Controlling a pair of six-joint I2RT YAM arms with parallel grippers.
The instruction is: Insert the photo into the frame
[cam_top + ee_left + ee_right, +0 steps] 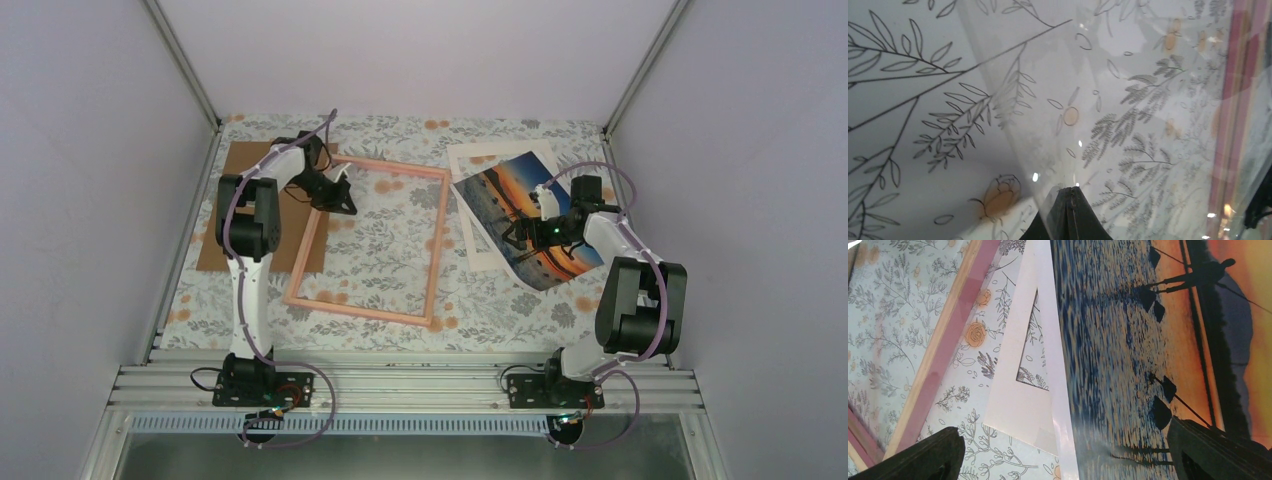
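Your right tool (1070,455) is spread wide just above the photo (495,195), which lies on the worktop (500,130) to the right of the frame (439,250), partly over a white mat board (483,256). Your left tool (347,203) is pressed together at the far left corner of the frame. A clear sheet (1148,125) meets its tips, but I cannot tell if it is pinched.

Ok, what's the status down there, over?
Left gripper shut on clear sheet at frame corner. Right gripper open over photo. Photo outside frame, atop white board.

One each: photo (490,195), frame (439,250), mat (487,156), cardboard sheet (240,160), clear sheet (1128,100).
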